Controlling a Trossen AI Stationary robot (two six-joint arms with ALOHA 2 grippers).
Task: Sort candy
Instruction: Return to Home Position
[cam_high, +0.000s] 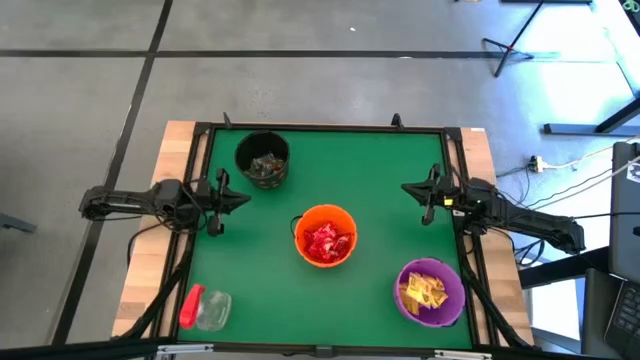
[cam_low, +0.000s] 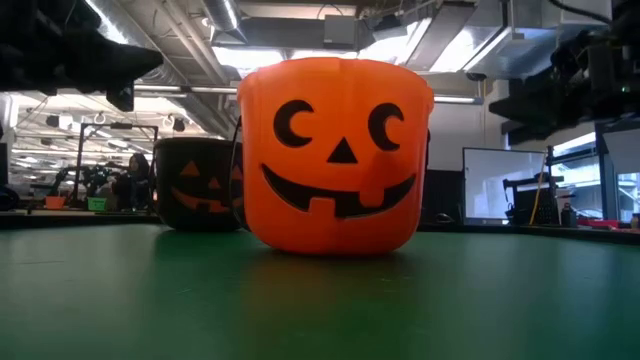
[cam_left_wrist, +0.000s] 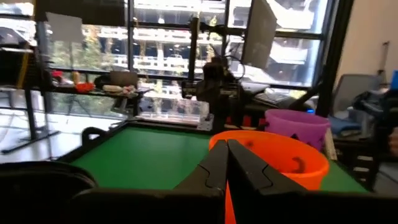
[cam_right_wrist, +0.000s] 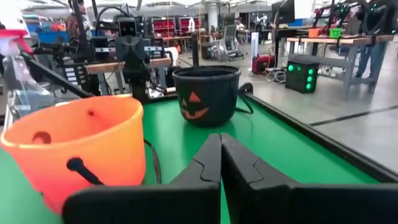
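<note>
Green worktop (cam_high: 370, 180) carries three buckets with the sorted sweets inside. Red candy (cam_high: 326, 243) fills the orange bucket (cam_high: 325, 209) at the middle, yellow candy (cam_high: 424, 291) the purple bucket (cam_high: 431, 263), and greenish candy (cam_high: 265, 164) the black bucket (cam_high: 240, 152). The left gripper (cam_high: 245, 198) and right gripper (cam_high: 407, 187) hover at opposite edges, fingers pressed together, holding nothing. A red-capped jar (cam_high: 205, 308) lies on its side in a left corner.

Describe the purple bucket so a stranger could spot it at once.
In the high view, go to the bottom right corner of the green mat. The purple bucket stands there. Unlike the orange bucket with red candy and the black bucket, it holds yellow candy.
</note>
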